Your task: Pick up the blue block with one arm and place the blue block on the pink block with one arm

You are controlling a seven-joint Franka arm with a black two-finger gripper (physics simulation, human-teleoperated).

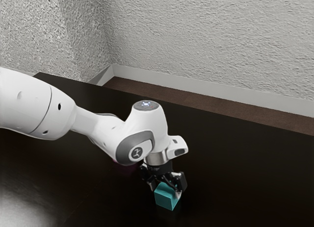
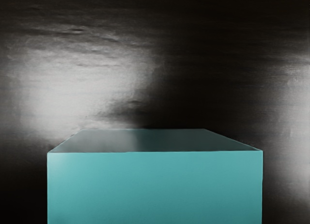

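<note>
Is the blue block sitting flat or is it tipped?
Flat: the blue block shows a level top face and straight edges.

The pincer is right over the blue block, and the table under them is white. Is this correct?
Not fully: the table is black, not white, as the exterior view shows. The pincer is indeed right over the blue block.

The block (image 1: 166, 199) is set on the counter (image 1: 245, 158) directly beneath the gripper (image 1: 164, 187), near the counter's front, and the arm (image 1: 59, 114) is stretched over the counter from the exterior view's left.
</note>
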